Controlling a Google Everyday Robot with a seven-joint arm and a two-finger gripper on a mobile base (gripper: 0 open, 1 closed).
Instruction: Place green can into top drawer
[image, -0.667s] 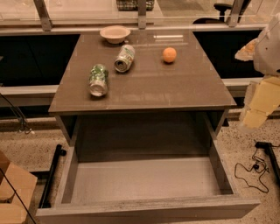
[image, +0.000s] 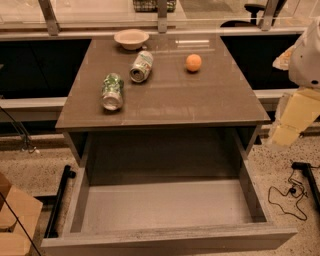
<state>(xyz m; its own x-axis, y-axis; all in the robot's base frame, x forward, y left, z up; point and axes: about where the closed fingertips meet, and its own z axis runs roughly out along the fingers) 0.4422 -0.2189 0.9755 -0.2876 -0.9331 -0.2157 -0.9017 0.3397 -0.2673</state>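
Note:
The green can (image: 112, 91), dark green with white mottling and silver ends, lies on its side on the left part of the cabinet top (image: 200, 100). The top drawer (image: 170, 241) is pulled fully open below the front edge, and its grey box holds nothing. My gripper (image: 292, 119) hangs off the cabinet's right side, well above tabletop height, far from the can and holding nothing that I can see.
A paler can with a white and light-green label (image: 141, 66) lies behind the green can. An orange (image: 193, 62) sits at the back right and a beige bowl (image: 131, 38) at the back edge. Cables (image: 290, 192) lie on the floor at right, and cardboard (image: 15, 220) at left.

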